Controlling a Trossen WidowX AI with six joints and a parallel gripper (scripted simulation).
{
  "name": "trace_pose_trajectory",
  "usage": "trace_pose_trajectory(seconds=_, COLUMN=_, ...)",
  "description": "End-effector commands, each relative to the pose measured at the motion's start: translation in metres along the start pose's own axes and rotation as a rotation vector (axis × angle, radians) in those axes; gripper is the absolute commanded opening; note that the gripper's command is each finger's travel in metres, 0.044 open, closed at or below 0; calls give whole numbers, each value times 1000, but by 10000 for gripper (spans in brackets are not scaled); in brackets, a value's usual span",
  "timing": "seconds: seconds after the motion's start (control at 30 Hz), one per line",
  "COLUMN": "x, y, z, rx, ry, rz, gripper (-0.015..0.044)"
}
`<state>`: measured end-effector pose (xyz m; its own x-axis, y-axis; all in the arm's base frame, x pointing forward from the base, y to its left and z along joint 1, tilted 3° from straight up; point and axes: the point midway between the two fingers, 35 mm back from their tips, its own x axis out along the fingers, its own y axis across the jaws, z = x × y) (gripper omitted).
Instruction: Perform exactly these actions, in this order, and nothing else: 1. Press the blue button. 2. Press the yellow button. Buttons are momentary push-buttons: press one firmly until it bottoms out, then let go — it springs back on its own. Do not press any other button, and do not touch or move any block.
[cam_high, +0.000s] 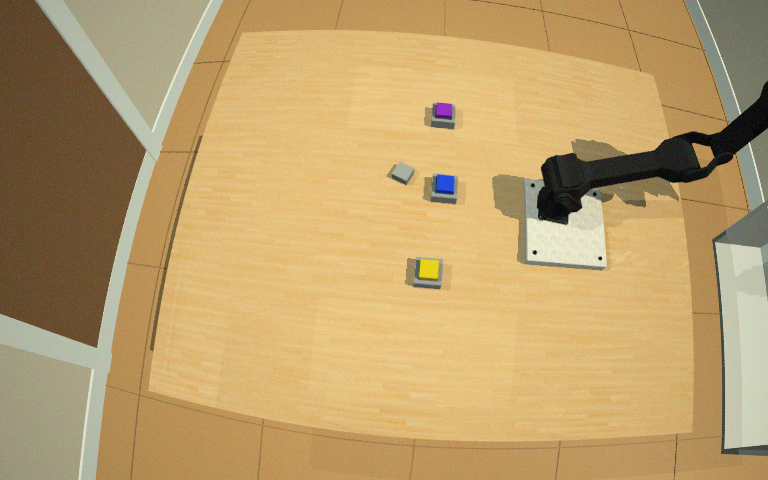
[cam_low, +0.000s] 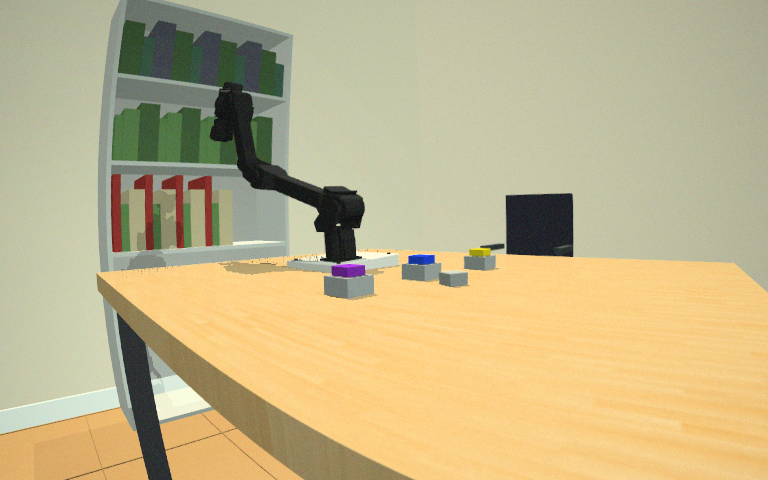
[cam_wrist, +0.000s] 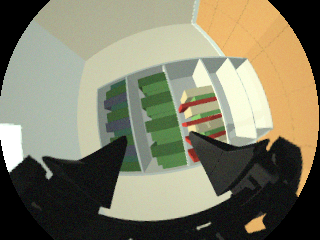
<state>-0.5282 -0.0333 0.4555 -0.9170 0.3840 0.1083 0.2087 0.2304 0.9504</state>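
The blue button (cam_high: 445, 183) (cam_low: 421, 259) sits on a grey base near the middle of the wooden table (cam_high: 339, 339) (cam_low: 509, 350). The yellow button (cam_high: 428, 269) (cam_low: 479, 252) stands on its own grey base, apart from the blue one. My gripper (cam_low: 220, 127) (cam_wrist: 158, 136) is open and empty. It is raised high behind the arm's base, far from both buttons, and faces the bookshelf (cam_low: 169, 141) (cam_wrist: 160, 120). In the top view only the arm (cam_high: 623, 166) shows, and the fingers are out of frame.
A purple button (cam_high: 443, 110) (cam_low: 347, 270) stands farther along the same line. A small grey block (cam_high: 402, 172) (cam_low: 453, 278) lies close beside the blue button. The arm's white base plate (cam_high: 566, 243) (cam_low: 379, 259) lies on the table. A dark chair back (cam_low: 538, 223) stands beyond the far edge.
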Motion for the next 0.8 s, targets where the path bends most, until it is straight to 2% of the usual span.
trace_pose_trajectory(seconds=0.0, x=-1, y=5, z=0, rx=14, ry=4, rz=13, gripper=400)
trace_pose_trajectory(seconds=0.1, x=-23, y=77, z=4, rx=213, ry=69, rz=207, gripper=400)
trace_pose_trajectory(seconds=0.33, x=-68, y=163, z=18, rx=448, ry=176, rz=445, gripper=400)
trace_pose_trajectory(seconds=0.57, x=-151, y=260, z=49, rx=727, ry=358, rz=744, gripper=400)
trace_pose_trajectory(seconds=0.77, x=-233, y=320, z=85, rx=923, ry=535, rz=986, gripper=400)
